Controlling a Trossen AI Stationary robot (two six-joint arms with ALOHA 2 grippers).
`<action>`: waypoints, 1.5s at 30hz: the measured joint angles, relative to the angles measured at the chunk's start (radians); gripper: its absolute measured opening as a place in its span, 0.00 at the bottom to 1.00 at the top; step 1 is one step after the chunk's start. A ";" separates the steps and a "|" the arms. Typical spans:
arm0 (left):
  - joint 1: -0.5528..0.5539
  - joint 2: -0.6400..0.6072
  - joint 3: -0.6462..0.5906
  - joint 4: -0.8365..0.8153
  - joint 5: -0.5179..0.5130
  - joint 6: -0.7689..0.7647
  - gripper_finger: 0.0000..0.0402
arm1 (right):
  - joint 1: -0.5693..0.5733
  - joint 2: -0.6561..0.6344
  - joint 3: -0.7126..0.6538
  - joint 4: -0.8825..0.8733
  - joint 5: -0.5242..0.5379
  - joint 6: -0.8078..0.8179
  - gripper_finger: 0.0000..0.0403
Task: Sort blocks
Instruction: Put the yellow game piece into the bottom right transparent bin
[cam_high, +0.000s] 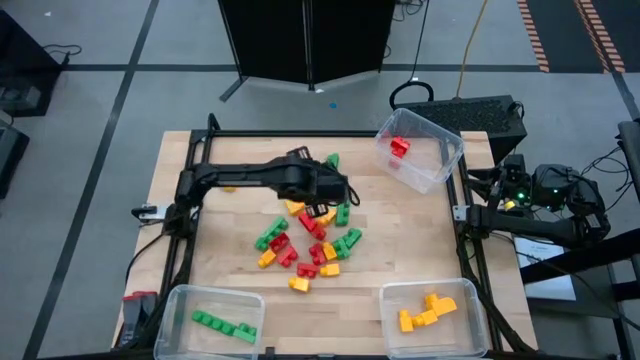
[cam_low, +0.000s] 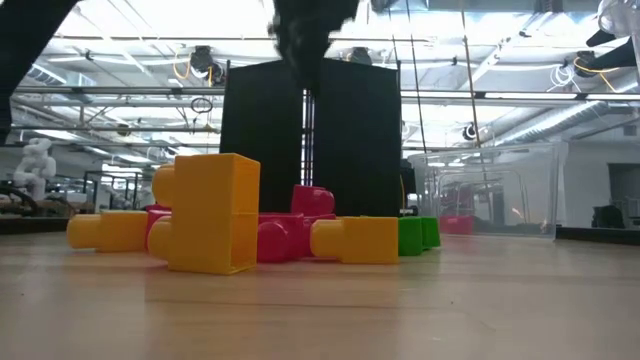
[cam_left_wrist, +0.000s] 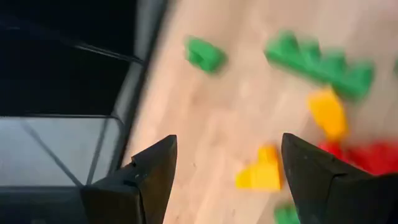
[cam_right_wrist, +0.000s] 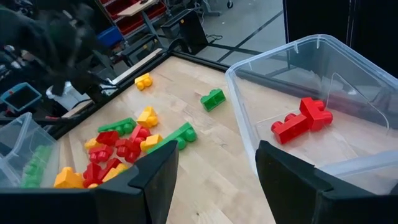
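Note:
A pile of red, green and yellow blocks (cam_high: 310, 238) lies on the middle of the wooden table; it also shows in the low view (cam_low: 210, 212) and the right wrist view (cam_right_wrist: 124, 146). My left gripper (cam_high: 338, 190) hovers open and empty over the pile's far edge, and its fingers (cam_left_wrist: 227, 140) stand above bare wood with loose blocks beyond. A lone green block (cam_high: 332, 160) lies just past it. My right gripper (cam_right_wrist: 217, 152) is open and empty at the table's right edge (cam_high: 468, 212), facing the far right bin.
A clear bin (cam_high: 440, 160) at the far right holds two red blocks (cam_right_wrist: 301, 119). A clear bin (cam_high: 180, 300) at the near left holds green blocks. A clear bin (cam_high: 470, 300) at the near right holds yellow blocks. A dark frame (cam_high: 190, 140) borders the table.

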 joint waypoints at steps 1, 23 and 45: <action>0.010 0.000 -0.031 0.032 0.050 0.059 0.60 | 0.000 0.000 0.000 -0.001 0.000 -0.001 0.52; 0.144 -0.178 -0.510 0.418 0.324 0.109 0.60 | 0.000 0.000 0.000 -0.001 0.003 -0.137 0.52; 0.132 -0.273 -0.877 0.656 0.308 0.206 0.60 | 0.000 0.000 0.000 0.016 0.006 -0.106 0.52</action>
